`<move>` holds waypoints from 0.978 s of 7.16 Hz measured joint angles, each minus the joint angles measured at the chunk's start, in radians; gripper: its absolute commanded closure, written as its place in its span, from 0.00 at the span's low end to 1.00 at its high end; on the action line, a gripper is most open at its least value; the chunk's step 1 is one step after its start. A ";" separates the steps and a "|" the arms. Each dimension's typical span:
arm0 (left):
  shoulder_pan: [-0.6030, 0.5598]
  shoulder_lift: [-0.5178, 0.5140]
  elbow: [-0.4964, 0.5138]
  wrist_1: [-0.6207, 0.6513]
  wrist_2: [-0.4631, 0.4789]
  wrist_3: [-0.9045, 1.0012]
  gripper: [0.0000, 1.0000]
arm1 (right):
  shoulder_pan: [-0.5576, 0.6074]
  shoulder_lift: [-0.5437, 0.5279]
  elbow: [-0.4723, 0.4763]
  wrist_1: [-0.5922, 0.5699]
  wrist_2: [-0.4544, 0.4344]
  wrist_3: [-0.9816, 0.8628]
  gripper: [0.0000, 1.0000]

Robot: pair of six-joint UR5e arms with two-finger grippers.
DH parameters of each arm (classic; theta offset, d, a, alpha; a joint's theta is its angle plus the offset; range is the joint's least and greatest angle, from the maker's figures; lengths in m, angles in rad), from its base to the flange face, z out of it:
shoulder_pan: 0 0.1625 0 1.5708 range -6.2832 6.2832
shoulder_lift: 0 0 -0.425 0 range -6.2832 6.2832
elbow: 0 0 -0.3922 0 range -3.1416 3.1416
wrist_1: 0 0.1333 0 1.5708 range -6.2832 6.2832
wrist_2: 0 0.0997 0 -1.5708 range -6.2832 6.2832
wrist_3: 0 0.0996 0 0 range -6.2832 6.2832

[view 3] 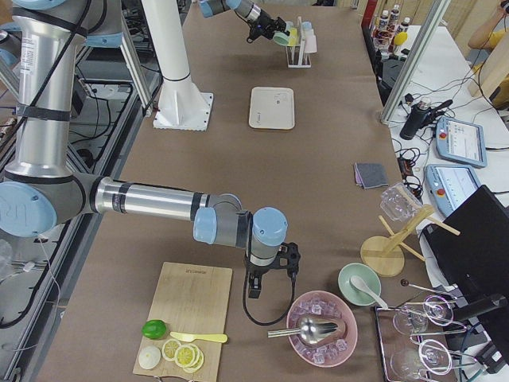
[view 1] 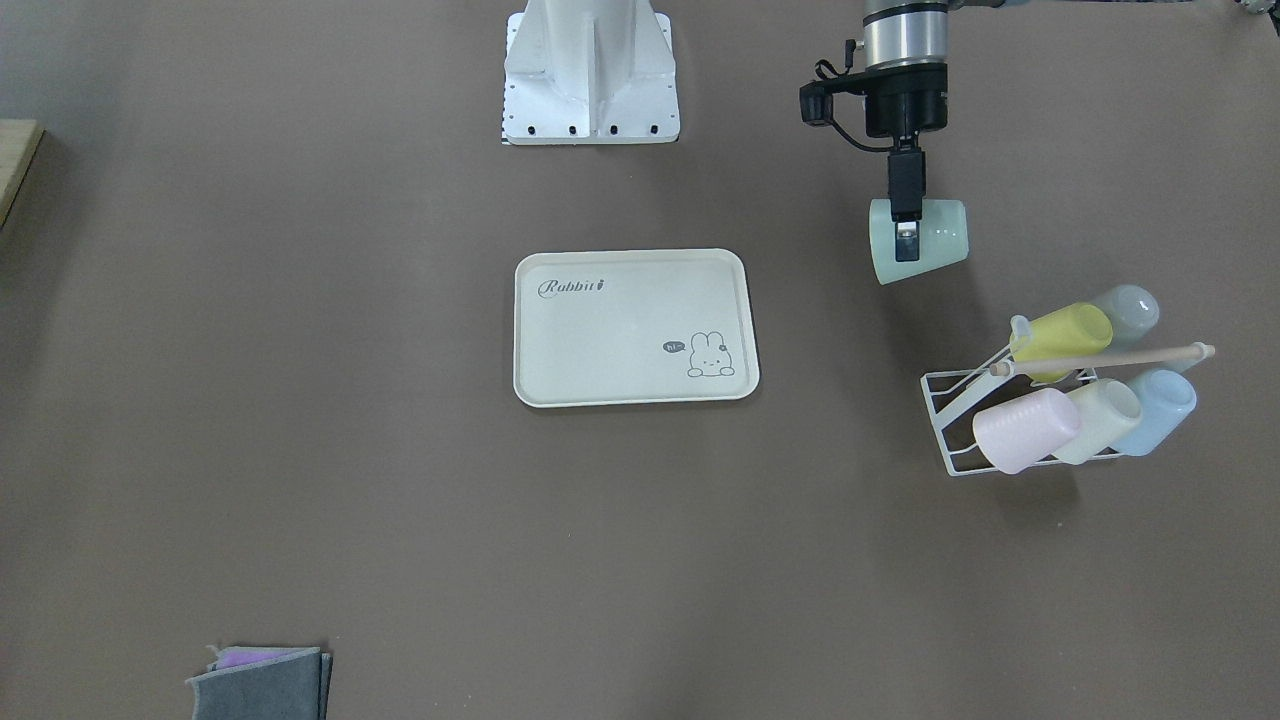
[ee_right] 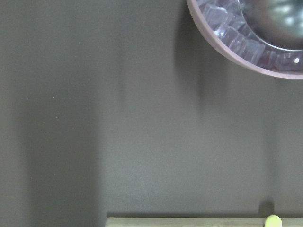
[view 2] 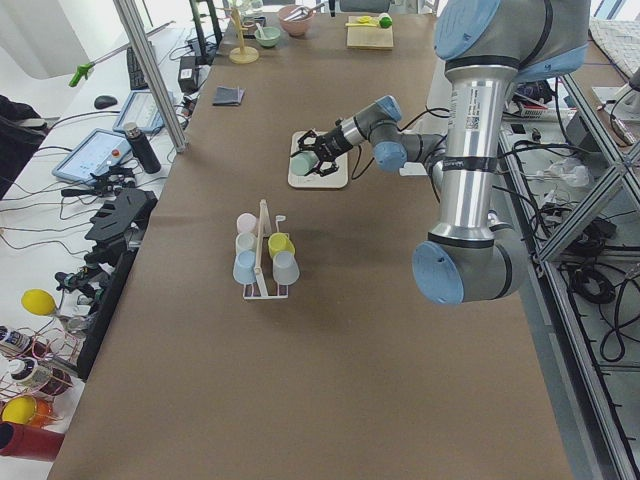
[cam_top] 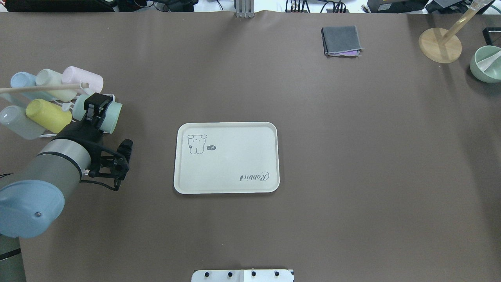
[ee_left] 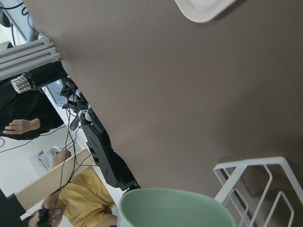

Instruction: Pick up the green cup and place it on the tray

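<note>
The left gripper (view 1: 905, 228) grips the green cup (view 1: 945, 238) around its sides, apparently lifted clear of the table near the cup rack (view 1: 1100, 359). The carry is under way. Next the cup must cross to the tray (view 1: 600, 340) at mid-table and be lowered.

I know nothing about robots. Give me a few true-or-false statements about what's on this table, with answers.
The left gripper holds the green cup. True.
The green cup stands on the tray. False: it is held tilted, beside the rack.
A pink cup sits on the rack. True.
The tray shows a cat drawing. False: a bunny.
The grey cloth lies on the tray. False: it lies on the table, far from it.
</note>
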 measured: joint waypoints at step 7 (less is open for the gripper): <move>0.006 -0.057 0.190 -0.449 -0.170 -0.654 1.00 | 0.000 -0.002 0.000 0.000 0.005 0.000 0.00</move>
